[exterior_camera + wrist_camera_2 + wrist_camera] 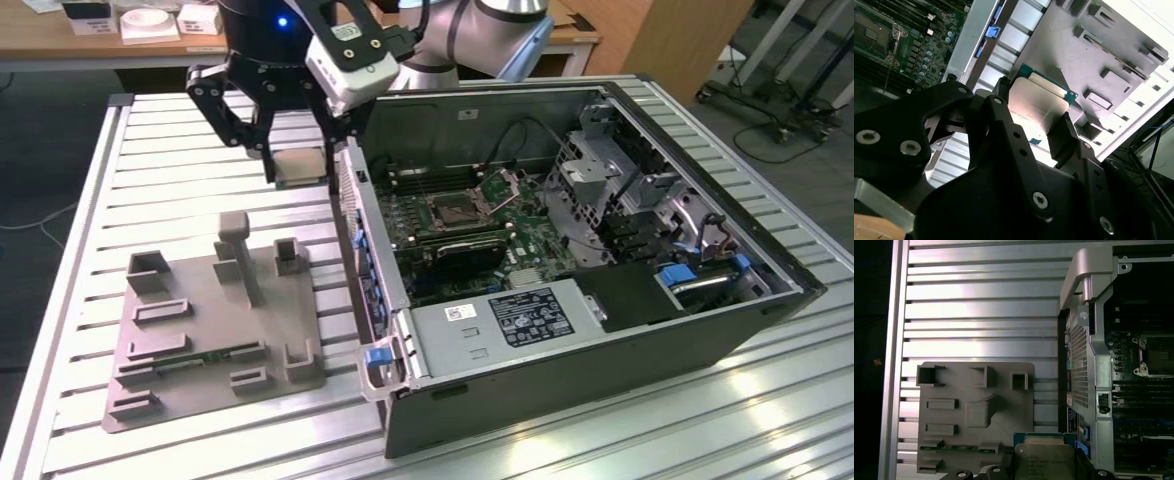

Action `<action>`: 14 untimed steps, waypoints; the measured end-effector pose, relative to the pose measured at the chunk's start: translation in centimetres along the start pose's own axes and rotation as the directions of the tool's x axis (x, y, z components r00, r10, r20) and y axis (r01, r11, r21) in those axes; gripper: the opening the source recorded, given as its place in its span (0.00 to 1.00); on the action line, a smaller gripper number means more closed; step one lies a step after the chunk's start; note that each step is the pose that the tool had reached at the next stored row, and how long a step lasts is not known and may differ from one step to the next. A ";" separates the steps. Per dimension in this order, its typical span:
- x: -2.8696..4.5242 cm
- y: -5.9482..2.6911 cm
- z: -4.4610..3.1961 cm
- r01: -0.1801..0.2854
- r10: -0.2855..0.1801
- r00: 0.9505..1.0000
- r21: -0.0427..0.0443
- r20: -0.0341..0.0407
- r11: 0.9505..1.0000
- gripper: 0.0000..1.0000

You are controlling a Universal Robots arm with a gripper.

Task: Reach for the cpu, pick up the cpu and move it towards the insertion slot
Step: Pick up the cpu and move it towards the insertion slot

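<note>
- Clamps black claw (299, 168) shut on thin silver-grey square cpu (1036, 107) by opposite edges, probably sparing its contact face
- Holds it lifted above slatted aluminium bench (174, 140), near a corner of moulded grey plastic tray (200, 290) and just beside open black computer case (601, 345), touching neither
- Leaves square metal-framed insertion slot (451, 210) on green motherboard (527, 245) well apart, with raised retention frame (505, 185) seemingly ready to receive

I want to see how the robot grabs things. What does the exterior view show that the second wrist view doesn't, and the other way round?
Exterior view: the arm and the whole open computer case with its labelled silver box. Second wrist view: close up, the fingers pinching opposite edges of the cpu. Both: the gripper holding the cpu, the grey tray, the green motherboard.
</note>
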State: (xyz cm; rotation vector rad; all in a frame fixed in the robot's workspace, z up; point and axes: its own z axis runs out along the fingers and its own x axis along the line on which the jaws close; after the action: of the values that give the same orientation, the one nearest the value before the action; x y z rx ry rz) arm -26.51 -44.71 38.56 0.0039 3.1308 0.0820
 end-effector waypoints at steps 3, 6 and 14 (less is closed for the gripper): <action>-0.42 0.00 0.01 0.000 0.000 1.000 0.000 0.000 1.000 0.55; -0.83 0.00 0.01 0.000 0.000 1.000 0.000 0.000 1.000 0.55; -1.97 0.00 0.02 0.000 0.000 1.000 0.000 0.000 1.000 0.55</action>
State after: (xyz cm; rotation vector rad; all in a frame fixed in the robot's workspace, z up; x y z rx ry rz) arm -24.54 -44.71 38.56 0.0039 3.1308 0.0819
